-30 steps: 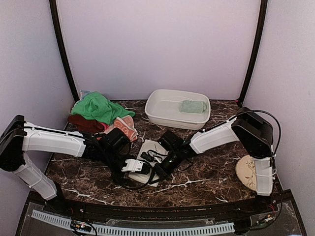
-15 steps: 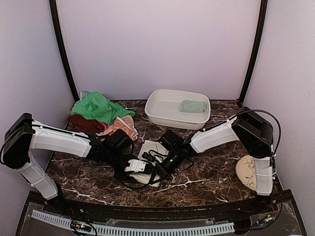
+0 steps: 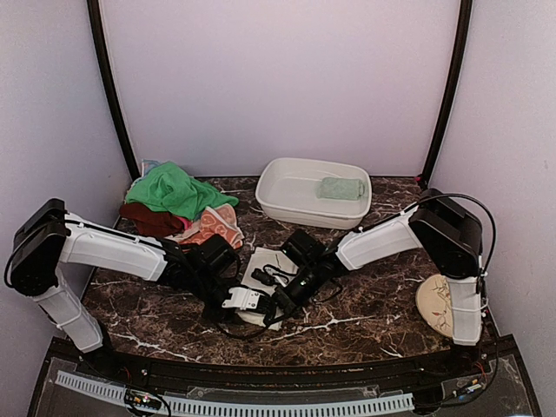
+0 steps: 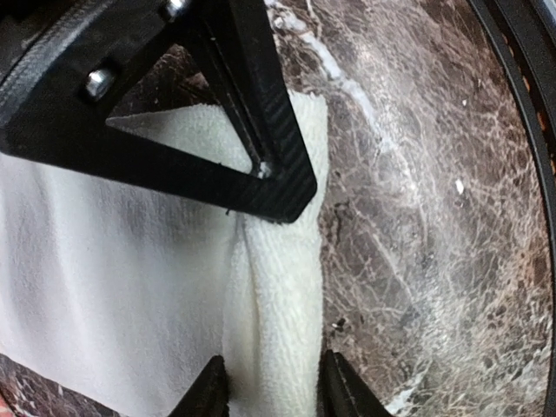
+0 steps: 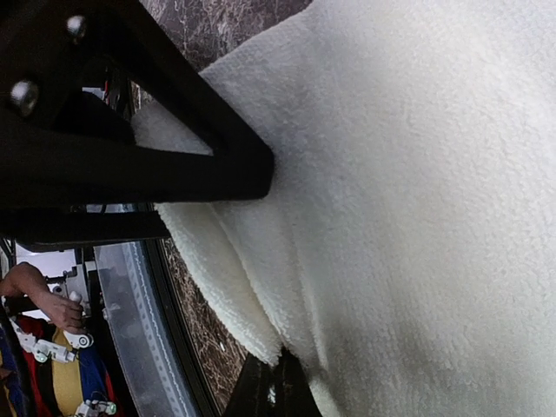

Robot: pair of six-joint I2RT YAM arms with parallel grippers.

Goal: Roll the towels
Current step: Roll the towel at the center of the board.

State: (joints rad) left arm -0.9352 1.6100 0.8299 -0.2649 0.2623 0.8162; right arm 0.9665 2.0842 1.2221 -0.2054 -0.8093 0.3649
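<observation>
A cream-white towel [image 3: 263,261] lies flat on the marble table, mid-front, partly hidden under both grippers. My left gripper [image 3: 261,301] reaches in from the left. In the left wrist view its fingertips [image 4: 340,393] press both sides of a raised fold of that towel [image 4: 278,295] along its near edge. My right gripper [image 5: 282,391] is shut, pinching the same towel's [image 5: 417,217] edge from the right. A small sage-green towel [image 3: 340,188] lies folded in the white basin. Bright green [image 3: 169,189] and orange swirl-patterned [image 3: 219,226] towels are heaped at the back left.
The white plastic basin [image 3: 276,201] stands at the back centre. A round floral plate [image 3: 433,306] lies by the right arm's base. A dark red cloth [image 3: 149,217] sits in the heap. The table's front rim [image 4: 521,130] runs close to the left gripper.
My left gripper has moved down at the towel's near edge and its jaws have narrowed around the fold. The right arm has not moved.
</observation>
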